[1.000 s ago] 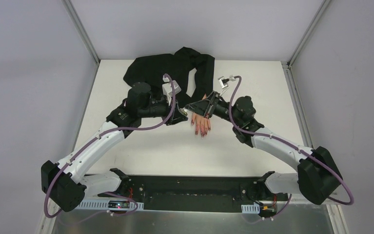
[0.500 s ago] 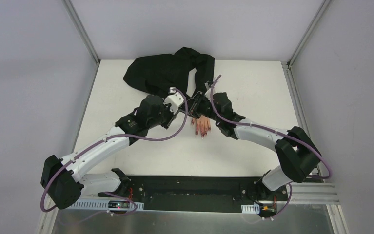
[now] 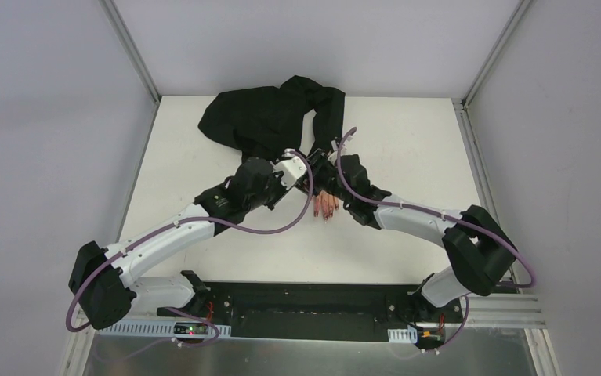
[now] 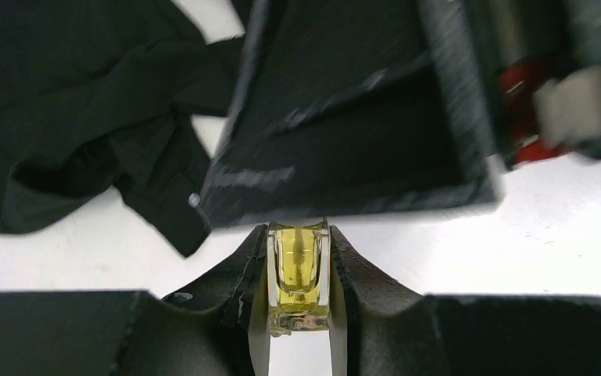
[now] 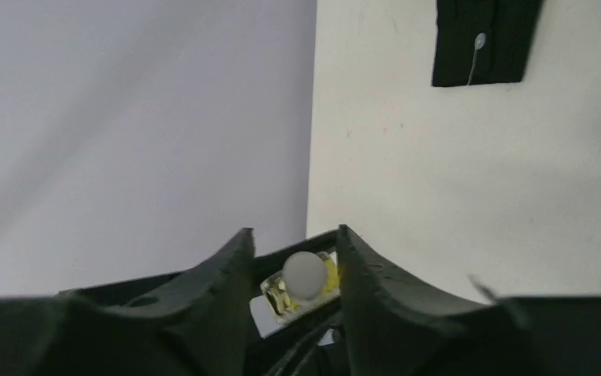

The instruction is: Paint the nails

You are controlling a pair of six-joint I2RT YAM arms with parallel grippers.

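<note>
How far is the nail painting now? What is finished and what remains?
Done, apparently: the nails on the mannequin hand look dark red from above, though too small to check each one. In hand: the left gripper is shut on the yellow polish bottle, and the right gripper straddles its white cap. Left: probably closing the bottle and putting it down.

The nails [image 3: 325, 214] show as tiny dark red glossy tips on the fingers of a pale mannequin hand [image 3: 326, 202]. The hand lies flat, palm down, near the middle of the table [image 3: 407, 157], with its fingertips pointing toward the near edge. The nails are too small to count.
</note>
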